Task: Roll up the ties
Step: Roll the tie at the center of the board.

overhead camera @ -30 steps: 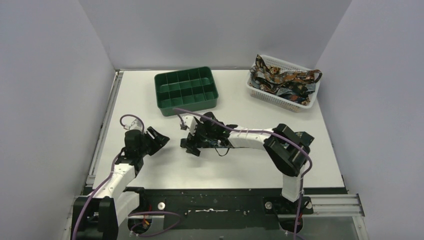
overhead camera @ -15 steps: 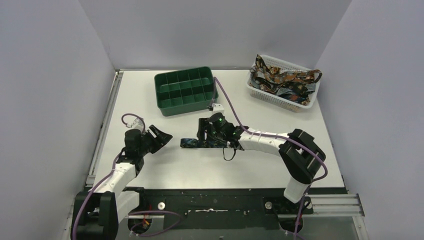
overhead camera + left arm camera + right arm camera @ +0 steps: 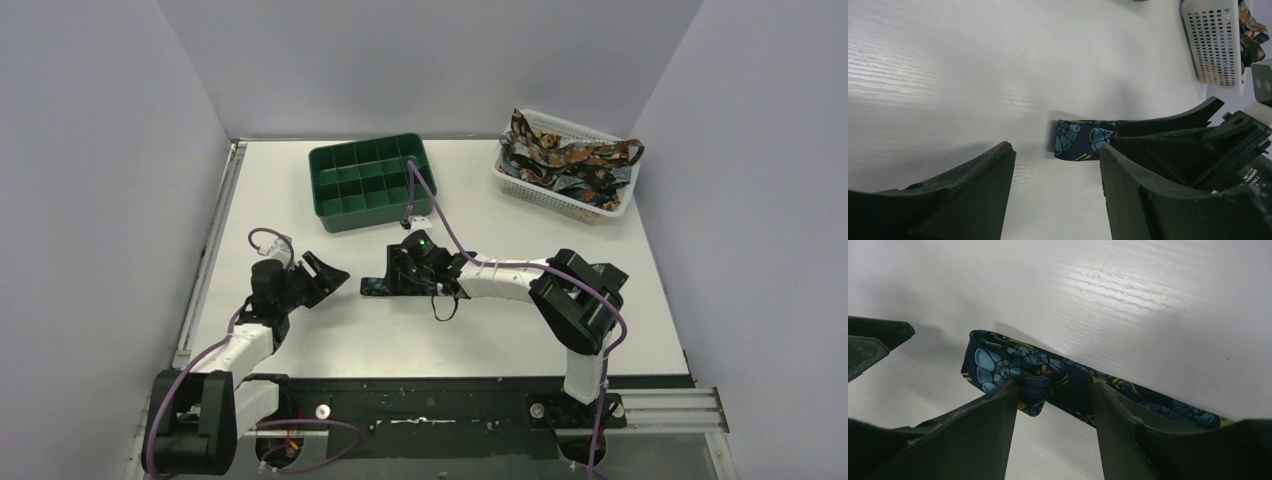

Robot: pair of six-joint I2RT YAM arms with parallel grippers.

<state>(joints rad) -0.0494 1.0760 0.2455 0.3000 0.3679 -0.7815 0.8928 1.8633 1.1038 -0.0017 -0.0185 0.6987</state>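
Note:
One dark navy tie [image 3: 376, 286] with blue and yellow patterns lies flat on the table between the arms, its left end folded over. Its end also shows in the left wrist view [image 3: 1080, 140] and in the right wrist view [image 3: 1013, 362]. My right gripper [image 3: 398, 281] [image 3: 1054, 387] stands over it, jaws apart, fingertips astride the strip by the fold. My left gripper [image 3: 332, 281] [image 3: 1055, 150] is open and empty, a short way left of the tie's end. More ties [image 3: 565, 160] are piled in the white basket.
The green compartment tray [image 3: 380, 215] stands at the back centre, just behind the right gripper. The white mesh basket [image 3: 560, 195] [image 3: 1215, 45] sits at the back right. The right arm's purple cable loops up over the tray's front edge.
The right gripper's jaws have narrowed and it has drawn slightly right along the tie, so the folded end now shows. The left gripper has edged right toward that end.

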